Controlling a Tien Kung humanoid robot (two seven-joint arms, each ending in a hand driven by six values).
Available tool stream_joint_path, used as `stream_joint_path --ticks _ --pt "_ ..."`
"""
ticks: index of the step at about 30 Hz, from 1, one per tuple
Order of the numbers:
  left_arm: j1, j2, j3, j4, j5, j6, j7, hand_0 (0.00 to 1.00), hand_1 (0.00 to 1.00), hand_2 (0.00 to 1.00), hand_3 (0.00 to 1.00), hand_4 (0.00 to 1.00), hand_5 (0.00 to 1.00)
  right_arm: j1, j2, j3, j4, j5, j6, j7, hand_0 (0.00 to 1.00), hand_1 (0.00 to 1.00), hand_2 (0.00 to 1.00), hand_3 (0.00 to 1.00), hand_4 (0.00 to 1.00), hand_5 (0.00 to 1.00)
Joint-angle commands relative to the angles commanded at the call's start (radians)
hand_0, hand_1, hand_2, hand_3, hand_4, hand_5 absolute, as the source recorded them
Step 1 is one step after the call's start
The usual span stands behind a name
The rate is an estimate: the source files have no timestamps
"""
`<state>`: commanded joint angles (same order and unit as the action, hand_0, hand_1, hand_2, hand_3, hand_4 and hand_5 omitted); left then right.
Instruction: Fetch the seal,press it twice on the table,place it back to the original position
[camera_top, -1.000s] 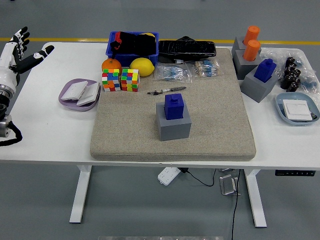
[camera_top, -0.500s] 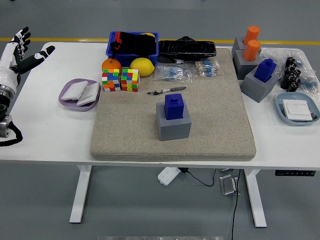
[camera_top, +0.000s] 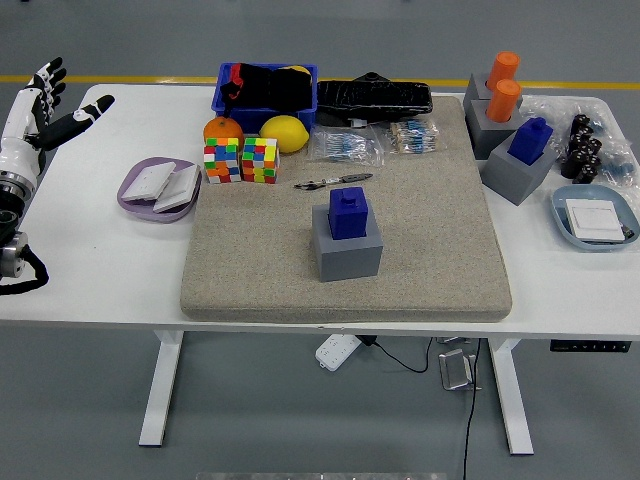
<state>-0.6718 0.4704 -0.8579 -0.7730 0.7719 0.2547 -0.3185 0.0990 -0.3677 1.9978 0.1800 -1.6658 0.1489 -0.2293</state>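
Left hand (camera_top: 40, 105) raised at the far-left edge of the white worktop (camera_top: 100, 270), fingers spread wide and empty, well apart from everything else. Blue seal (camera_top: 347, 212) seated upright in its grey holder (camera_top: 346, 250) near the middle of the beige felt mat (camera_top: 420, 250), untouched. Just behind it, a pen (camera_top: 335, 182); further back-left, two colourful puzzle cubes (camera_top: 241, 160), an orange (camera_top: 222, 128), a lemon (camera_top: 284, 133) and a blue bin (camera_top: 264, 95). Purple dish (camera_top: 135, 195) left of the mat. At right, two orange seals (camera_top: 502, 85) and another blue seal (camera_top: 529, 140) in grey holders.
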Motion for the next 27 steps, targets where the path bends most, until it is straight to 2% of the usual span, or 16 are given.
stream_joint_path --ticks 27 --pt "-0.005 0.002 -0.004 -0.001 0.002 -0.002 0.002 0.988 0.998 0.998 0.995 0.991 0.392 0.004 0.001 0.001 0.000 -0.001 0.001 0.000 0.788 0.721 0.729 0.664 0.803 0.492"
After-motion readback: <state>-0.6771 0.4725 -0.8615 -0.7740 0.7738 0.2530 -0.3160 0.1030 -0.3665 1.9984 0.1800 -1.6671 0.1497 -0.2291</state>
